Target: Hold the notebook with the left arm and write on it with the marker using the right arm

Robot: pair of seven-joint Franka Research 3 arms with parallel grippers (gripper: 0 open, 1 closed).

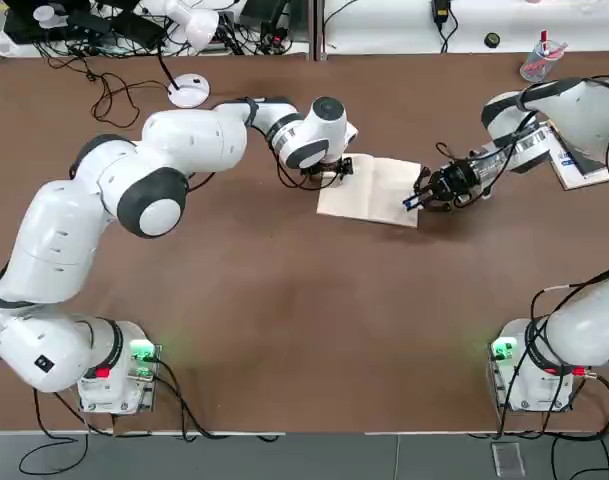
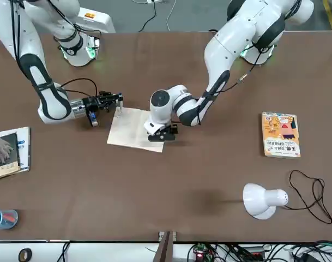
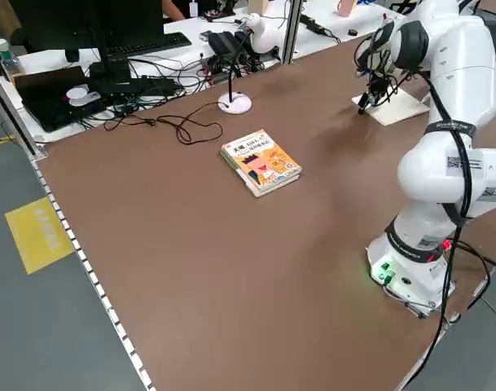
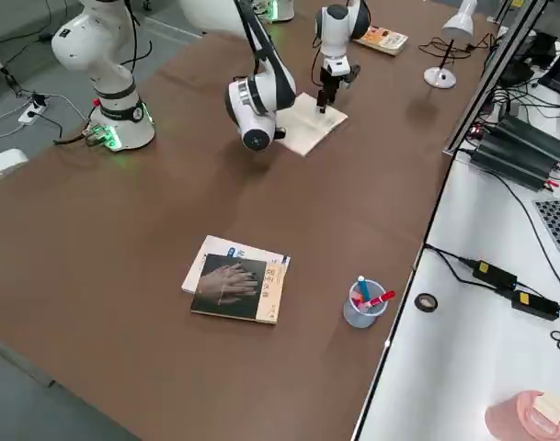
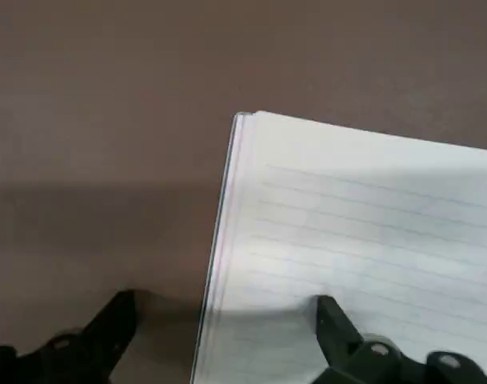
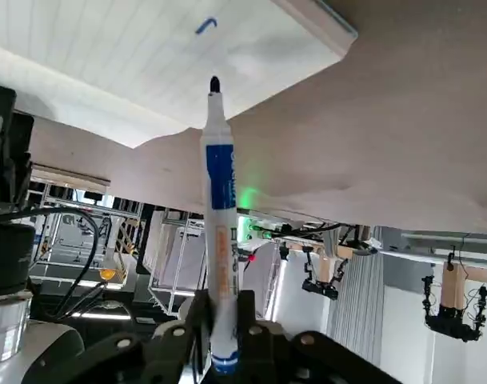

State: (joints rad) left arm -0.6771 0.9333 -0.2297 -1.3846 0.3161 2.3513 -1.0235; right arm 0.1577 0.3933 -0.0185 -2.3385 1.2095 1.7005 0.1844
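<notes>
We are pinning the notebook [image 1: 376, 190] mid-tabletop with the left gripper [image 1: 329, 172], its fingers [image 5: 339, 336] spread across the left edge. The right gripper [image 1: 429, 190] is clenching the marker [image 6: 218, 216]; we are lowering its tip gently beside the blue stroke [image 6: 205, 26].

1. The table [image 1: 284, 320] has a matt brown top, smooth and even, with only faint soft reflections.
2. The notebook [image 1: 376, 188] is pale ruled paper, matt, its page edges stacked in thin layers in the left wrist view.
3. The left arm [image 1: 134, 185] wears glossy white plastic shells with smooth dark-grey joint caps.
4. The marker [image 6: 219, 216] has a smooth white plastic barrel with a blue and orange printed label and a dark tip.
5. The right gripper [image 6: 223, 352] is matt black plastic or metal; which one cannot be told.
6. The orange-yellow book [image 2: 281, 134] has a slightly shiny printed cover.
7. The desk lamp [image 2: 262, 200] is smooth white plastic.
</notes>
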